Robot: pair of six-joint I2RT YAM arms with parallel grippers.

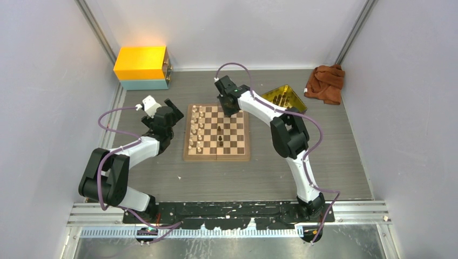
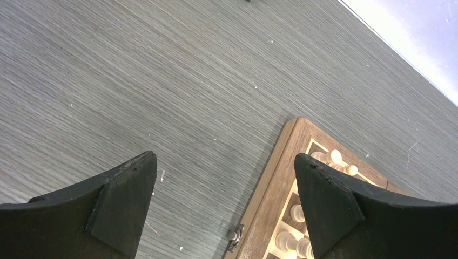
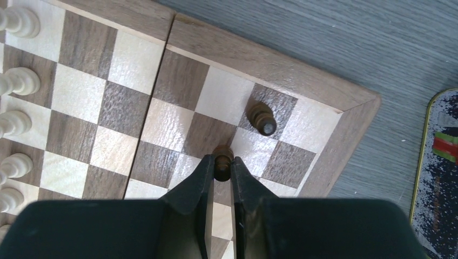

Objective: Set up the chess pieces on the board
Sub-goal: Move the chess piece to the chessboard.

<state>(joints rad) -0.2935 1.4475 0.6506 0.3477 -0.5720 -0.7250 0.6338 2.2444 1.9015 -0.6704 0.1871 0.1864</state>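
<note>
The board [image 1: 217, 157] lies mid-table. Pale cream chess pieces [image 1: 197, 129] fill its two left columns, and three dark ones [image 1: 221, 135] stand near its middle. My right gripper [image 3: 221, 166] is shut on a small dark brown piece [image 3: 223, 157] over the board [image 3: 124, 54] near a far corner. I cannot tell whether that piece touches the square. Another dark piece [image 3: 262, 118] stands one square diagonally beyond it. My left gripper [image 2: 224, 158] is open and empty over bare table just left of the board's border [image 2: 275, 189], with pale pieces [image 2: 335, 157] behind its right finger.
A yellow tray [image 1: 284, 97] holding several dark pieces sits right of the board's far corner; its rim [image 3: 426, 162] shows in the right wrist view. A brown cloth [image 1: 325, 82] lies at the back right, a yellow and blue box [image 1: 141, 67] at the back left.
</note>
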